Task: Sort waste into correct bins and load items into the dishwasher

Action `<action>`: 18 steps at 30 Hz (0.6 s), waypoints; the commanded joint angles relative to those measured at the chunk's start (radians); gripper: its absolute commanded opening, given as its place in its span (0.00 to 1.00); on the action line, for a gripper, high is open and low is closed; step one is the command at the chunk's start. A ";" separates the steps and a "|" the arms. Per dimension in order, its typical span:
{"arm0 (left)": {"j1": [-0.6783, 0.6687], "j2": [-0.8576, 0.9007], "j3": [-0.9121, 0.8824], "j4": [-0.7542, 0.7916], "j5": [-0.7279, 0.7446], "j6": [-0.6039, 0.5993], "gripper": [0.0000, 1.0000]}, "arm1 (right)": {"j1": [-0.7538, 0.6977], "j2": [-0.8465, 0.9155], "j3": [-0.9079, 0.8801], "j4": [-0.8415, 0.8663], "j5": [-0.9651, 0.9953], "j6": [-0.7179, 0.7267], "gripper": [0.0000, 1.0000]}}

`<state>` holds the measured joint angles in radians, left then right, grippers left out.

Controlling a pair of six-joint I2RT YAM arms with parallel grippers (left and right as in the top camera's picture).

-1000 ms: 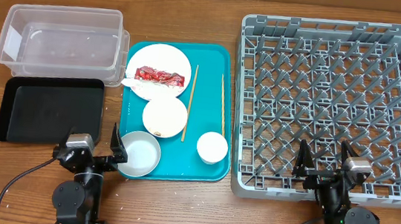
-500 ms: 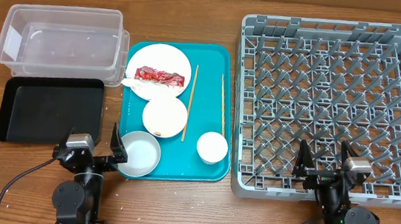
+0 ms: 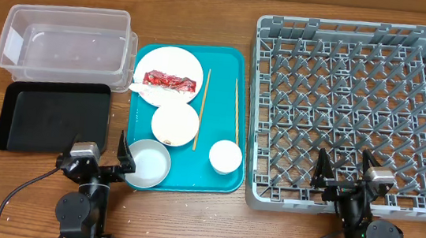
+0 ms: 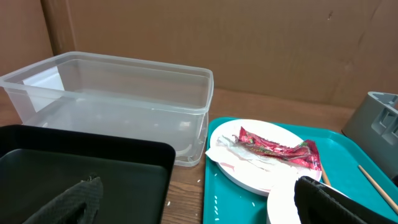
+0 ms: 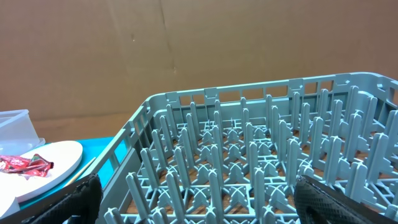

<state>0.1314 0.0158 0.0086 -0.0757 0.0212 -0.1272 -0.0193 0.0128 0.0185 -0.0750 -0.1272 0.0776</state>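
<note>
Left claw (image 3: pixel 99 162) and right claw (image 3: pixel 343 174) both gape wide, holding nothing. A crinkled, glossy red wrapper (image 3: pixel 166 80) lies on a smooth round pale plate (image 3: pixel 170 63) at the teal tray's (image 3: pixel 226 73) far left, with a crumpled white napkin (image 3: pixel 143 89) touching it. The grey lattice rack (image 3: pixel 349 28) stands to the right.

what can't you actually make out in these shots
Overhead: the specks inside the middle bowl are too small to identify.
Left wrist: the napkin is partly covered by the wrapper.
Right wrist: the plate is cut off by the left edge.
Right wrist: the dish rack is cut off by the right edge.
</note>
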 commanded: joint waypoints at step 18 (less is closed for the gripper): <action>0.000 -0.010 -0.004 0.025 -0.005 0.019 1.00 | -0.004 -0.010 -0.010 0.005 -0.005 0.000 1.00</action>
<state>0.1314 0.0158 0.0086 -0.0746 0.0216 -0.1272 -0.0193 0.0128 0.0185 -0.0742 -0.1272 0.0776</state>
